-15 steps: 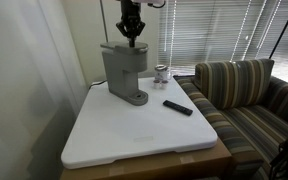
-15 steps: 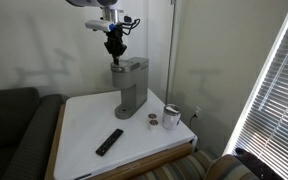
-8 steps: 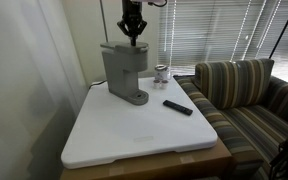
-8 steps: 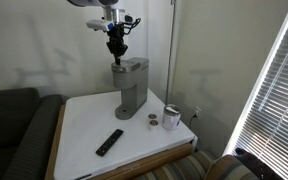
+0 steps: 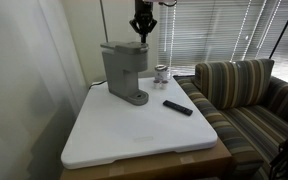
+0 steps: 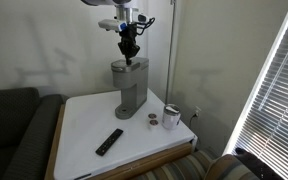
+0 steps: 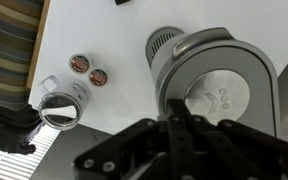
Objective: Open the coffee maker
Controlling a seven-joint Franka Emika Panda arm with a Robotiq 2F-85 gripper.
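The coffee maker (image 5: 124,72) (image 6: 130,88) is a tall grey machine at the back of the white table, and its top lid (image 7: 219,90) lies flat and closed. My gripper (image 5: 142,36) (image 6: 130,58) hangs just above the machine's top. It is shut, with the black fingers pressed together and nothing between them. In the wrist view the gripper (image 7: 174,118) reaches up from the bottom edge. Its tip overlaps the lid's rim, and the round drip base (image 7: 164,42) shows beyond it.
A shiny metal cup (image 5: 161,73) (image 6: 171,117) (image 7: 62,108) and two coffee pods (image 7: 79,63) sit beside the machine. A flat black remote (image 5: 178,107) (image 6: 109,142) lies on the white table (image 5: 134,135). A striped couch (image 5: 239,90) stands next to it.
The gripper, still shut, has shifted sideways across the top of the coffee maker. The lid looks unchanged.
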